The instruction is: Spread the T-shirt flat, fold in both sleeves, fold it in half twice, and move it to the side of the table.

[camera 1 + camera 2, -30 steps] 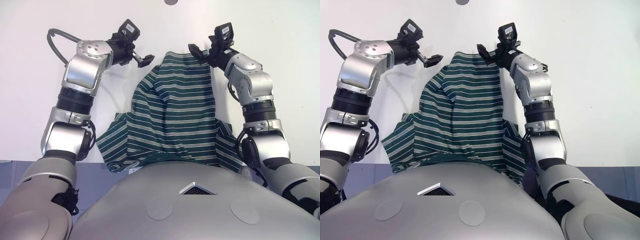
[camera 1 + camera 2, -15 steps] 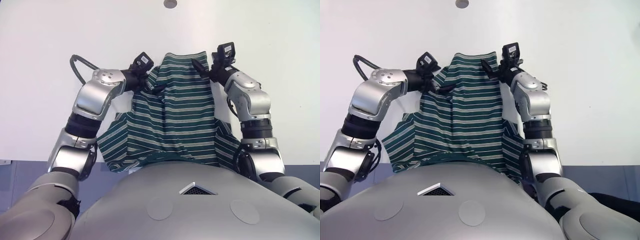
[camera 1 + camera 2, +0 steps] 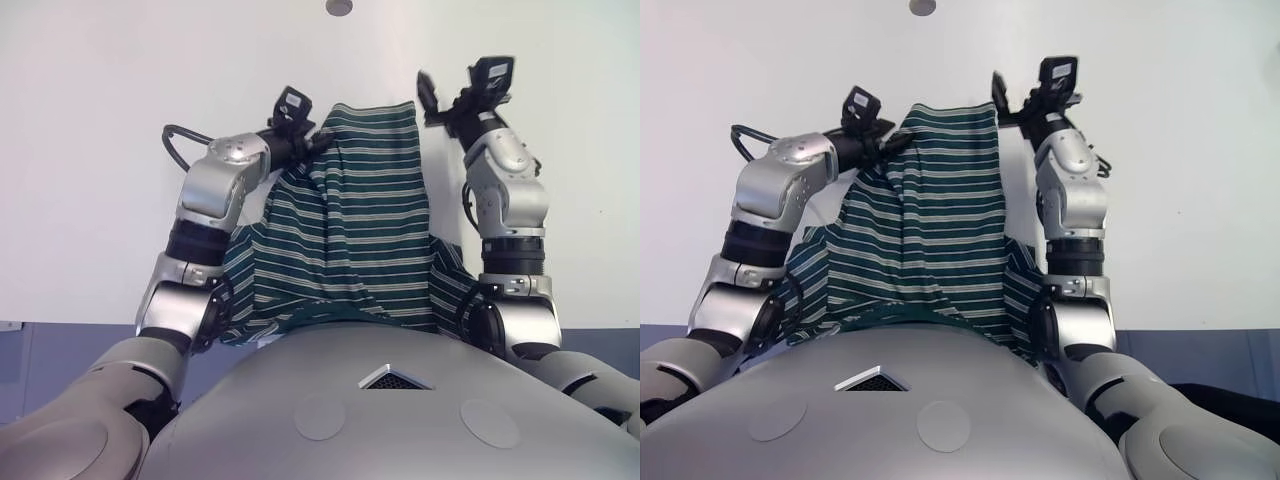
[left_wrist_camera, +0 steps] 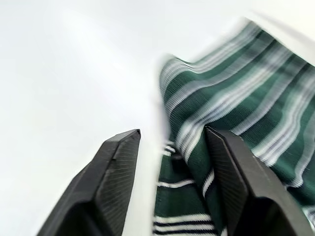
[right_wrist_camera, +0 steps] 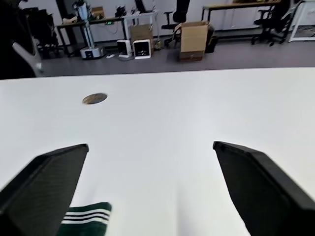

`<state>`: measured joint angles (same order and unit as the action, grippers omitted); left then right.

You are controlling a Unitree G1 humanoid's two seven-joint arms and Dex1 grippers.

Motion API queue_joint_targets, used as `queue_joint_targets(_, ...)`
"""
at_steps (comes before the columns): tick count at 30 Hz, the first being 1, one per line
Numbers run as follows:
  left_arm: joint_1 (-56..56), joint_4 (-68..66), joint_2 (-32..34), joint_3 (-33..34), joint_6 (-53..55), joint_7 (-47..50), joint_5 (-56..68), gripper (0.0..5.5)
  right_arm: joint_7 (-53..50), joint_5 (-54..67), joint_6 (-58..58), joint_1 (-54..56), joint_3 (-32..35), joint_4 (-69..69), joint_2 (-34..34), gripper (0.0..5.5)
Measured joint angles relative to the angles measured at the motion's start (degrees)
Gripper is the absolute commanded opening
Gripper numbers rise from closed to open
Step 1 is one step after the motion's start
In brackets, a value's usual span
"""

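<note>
No readable text, seemingly no numbers

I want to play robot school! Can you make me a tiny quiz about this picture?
1. Which colour is the striped T-shirt: A red, B green, C yellow?
2. True or false: the right claw is shut on the T-shirt.
3. Which claw straddles the T-shirt's edge?
Key: 1 B. 2 False, it is open. 3 The left claw.
</note>
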<state>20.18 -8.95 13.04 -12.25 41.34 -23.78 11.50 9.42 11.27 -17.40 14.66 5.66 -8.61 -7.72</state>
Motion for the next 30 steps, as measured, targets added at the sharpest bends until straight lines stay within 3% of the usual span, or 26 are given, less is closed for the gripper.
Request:
queue_joint_targets(4, 3.2, -7.6, -2.0, 1.3, -5.6, 2.1, -1.0, 1.16, -5.5, 0.3, 4.3, 4.3, 6.2, -2.3, -0.1, 4.77)
queue_joint_targets(10, 9.5, -18.8, -2.6, 2.0, -13.9, 3.3, -4.4, 0.06, -8.9, 0.7, 7.7, 5.9, 10.0, -4.7, 0.2, 4.77)
queue_joint_targets(13, 16.2, -26.1, -0.8, 2.0, -24.9, 8.1, -10.8, 0.03, -10.0, 0.7, 9.0, 6.1, 10.7, -6.4, 0.5, 4.77)
queue_joint_targets(16, 19.9, -23.7, 1.6, -1.4, -34.9, 9.4, -17.9, 0.03, -10.1, 0.8, 10.1, 7.1, 11.2, -6.7, 0.4, 4.77)
queue_joint_targets(22, 0.7, 0.2, 8.6, -12.2, -43.2, 4.1, -28.1, 0.03, -10.2, 0.7, 11.3, 6.8, 11.9, -7.2, 0.5, 4.77)
queue_joint_targets(26, -9.0, 5.5, 14.3, -17.1, -49.3, -2.1, -30.8, 0.03, -10.3, 0.4, 11.8, 6.6, 11.8, -8.4, 0.5, 4.77)
queue_joint_targets(27, -9.3, 6.2, 14.3, -17.2, -49.6, -2.8, -30.6, 0.41, -10.5, 0.2, 11.9, 6.6, 11.8, -8.4, 0.5, 4.77)
queue_joint_targets(30, -9.4, 7.6, 12.1, -16.1, -51.2, -3.7, -27.4, 0.79, -10.7, 0.0, 12.4, 6.6, 11.8, -8.7, 0.5, 4.77)
